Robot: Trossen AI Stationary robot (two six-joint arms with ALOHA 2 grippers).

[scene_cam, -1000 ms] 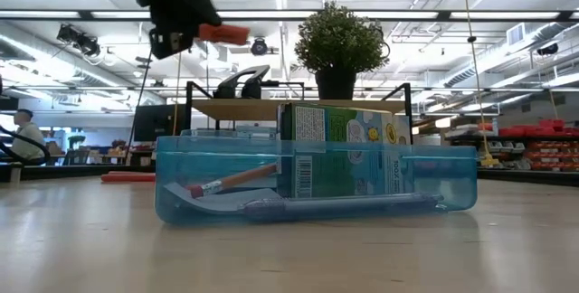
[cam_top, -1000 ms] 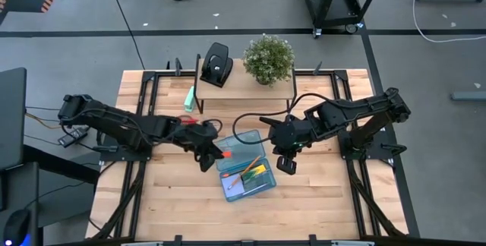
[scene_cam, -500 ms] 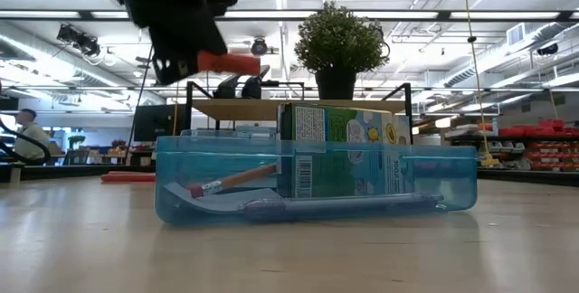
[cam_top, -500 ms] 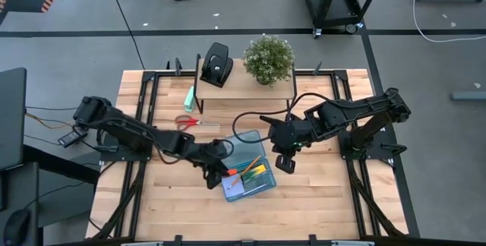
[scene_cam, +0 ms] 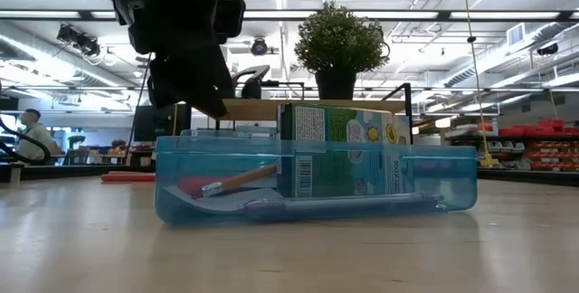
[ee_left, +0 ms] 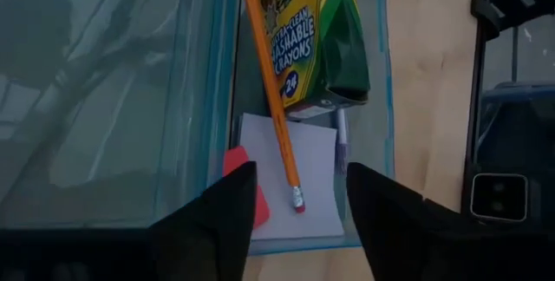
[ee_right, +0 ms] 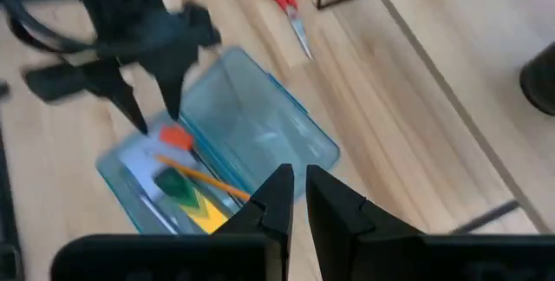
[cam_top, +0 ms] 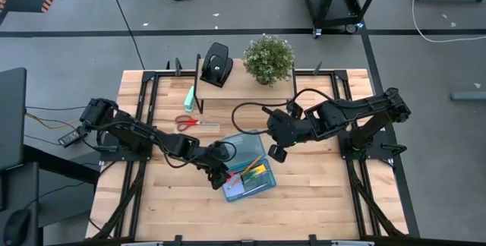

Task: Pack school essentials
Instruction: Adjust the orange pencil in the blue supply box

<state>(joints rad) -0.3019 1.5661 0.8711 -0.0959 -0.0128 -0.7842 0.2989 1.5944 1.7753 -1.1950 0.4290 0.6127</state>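
The task looks mostly done. The blue case (cam_top: 244,166) sits just below the middle of the high view, lid open, and already holds the crayon box (ee_left: 314,34), the orange pencil (ee_left: 270,81) lying across a pale note pad (ee_left: 290,181), and a small orange piece (ee_left: 243,186) at the pad's corner, free of any grip. A pen (ee_left: 340,142) shows beside the pad.

The left pincer (cam_top: 220,176) hangs over the case's left end with its fingers (ee_left: 217,220) spread wide and nothing between them. The right pincer (cam_top: 278,153) hovers at the case's upper right edge, fingers nearly together and empty.

Still left, by my reading: the scissors (cam_top: 188,122) lie on the surface at centre-left of the high view, well apart from the case. The case lid is also still open. I cannot make out a grey pencil.
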